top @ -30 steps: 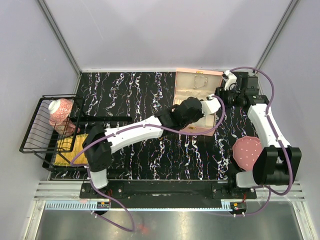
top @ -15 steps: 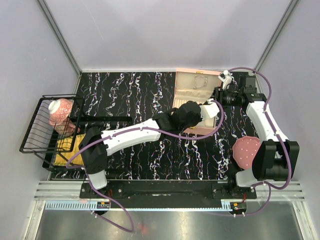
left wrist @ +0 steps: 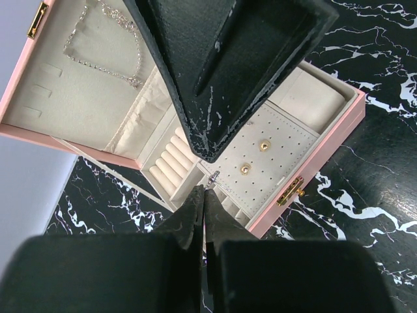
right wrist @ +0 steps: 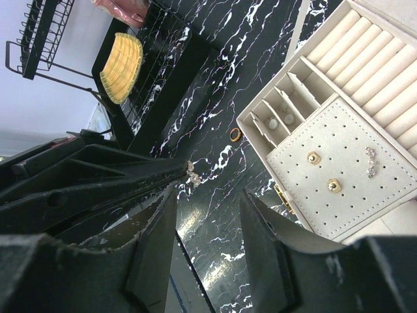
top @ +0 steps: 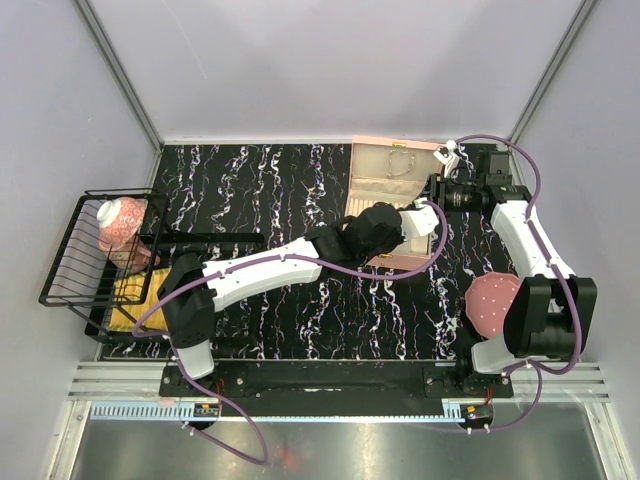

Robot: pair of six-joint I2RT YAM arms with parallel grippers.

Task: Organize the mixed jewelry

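The left gripper [left wrist: 205, 190] has its jaws closed on a tiny pale piece [right wrist: 192, 171], well above the pink box [left wrist: 339, 127]. The right gripper [right wrist: 208, 195] holds its jaws apart. The gold ring [right wrist: 235, 134] lies on the surface [right wrist: 215, 59], just beside the box.

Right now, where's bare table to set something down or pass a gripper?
Widest free patch: table between dish rack and pink box, behind the left arm. Second: near strip between that arm and the pink disc. Crowded: at the box, where left gripper, pinching a tiny sparkly piece, and right gripper hang well above, plus a gold ring beside it.
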